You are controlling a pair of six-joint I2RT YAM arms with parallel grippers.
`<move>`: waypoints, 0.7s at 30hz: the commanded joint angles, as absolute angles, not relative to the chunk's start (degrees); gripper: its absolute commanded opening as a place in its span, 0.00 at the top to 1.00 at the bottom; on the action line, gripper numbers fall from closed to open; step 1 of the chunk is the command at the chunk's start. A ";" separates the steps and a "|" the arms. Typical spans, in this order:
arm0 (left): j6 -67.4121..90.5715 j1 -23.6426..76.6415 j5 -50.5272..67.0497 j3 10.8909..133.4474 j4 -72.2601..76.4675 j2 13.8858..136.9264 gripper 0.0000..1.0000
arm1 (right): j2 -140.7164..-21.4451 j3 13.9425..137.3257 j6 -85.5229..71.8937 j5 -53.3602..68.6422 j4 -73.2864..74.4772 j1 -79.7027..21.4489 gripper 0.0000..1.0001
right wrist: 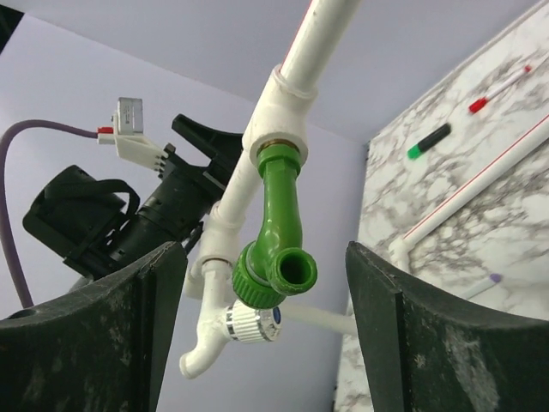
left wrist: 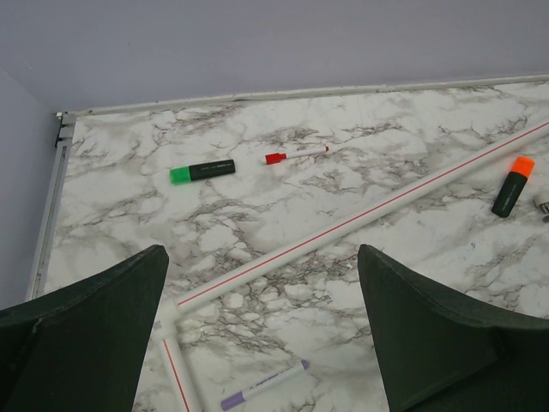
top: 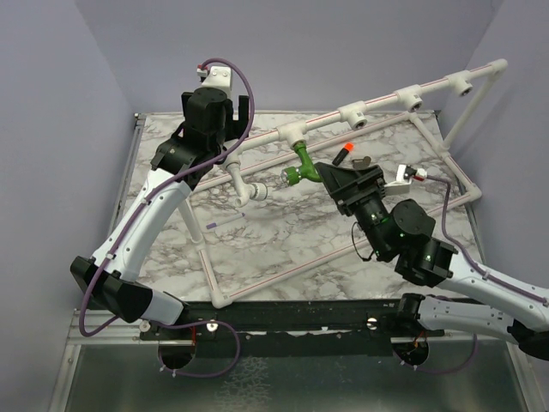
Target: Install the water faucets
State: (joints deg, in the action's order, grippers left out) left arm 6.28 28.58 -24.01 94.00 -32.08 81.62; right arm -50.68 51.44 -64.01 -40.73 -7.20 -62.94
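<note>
A bright green water faucet (top: 303, 165) hangs from a white tee socket (top: 296, 136) on the raised pipe, spout pointing toward my right gripper. In the right wrist view the green faucet (right wrist: 276, 219) sits screwed into the tee (right wrist: 279, 112), between my open fingers without touching them. My right gripper (top: 330, 176) is open and empty right beside it. A white faucet (top: 240, 184) hangs from the tee to its left and shows behind the green one (right wrist: 227, 322). My left gripper (top: 214, 116) is open and empty by the pipe's left end; its view (left wrist: 262, 283) shows only the tabletop.
Three more tee sockets (top: 354, 116) stand along the raised pipe to the right. The white pipe frame (left wrist: 343, 227) lies on the marble table. An orange marker (left wrist: 513, 186), green marker (left wrist: 202, 172), red pen (left wrist: 296, 155) and purple pen (left wrist: 262, 384) lie on it.
</note>
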 commanded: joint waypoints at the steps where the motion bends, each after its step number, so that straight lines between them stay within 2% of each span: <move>1: 5.65 29.62 -22.07 93.94 -34.37 80.68 0.07 | -46.75 50.68 -47.12 -45.29 -4.36 -63.19 0.21; 10: 5.36 29.71 -22.50 93.80 -34.37 80.77 0.07 | -42.67 53.12 -8.51 -39.81 -9.20 -63.19 0.21; 21: 5.10 29.79 -22.59 93.91 -34.39 81.04 0.07 | -45.59 61.73 30.21 -24.11 2.93 -63.19 0.17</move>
State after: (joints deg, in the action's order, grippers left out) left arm 6.11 28.62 -24.01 94.00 -32.05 81.62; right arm -45.01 59.05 10.39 -32.97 -3.75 -62.94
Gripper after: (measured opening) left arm 0.926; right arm 0.819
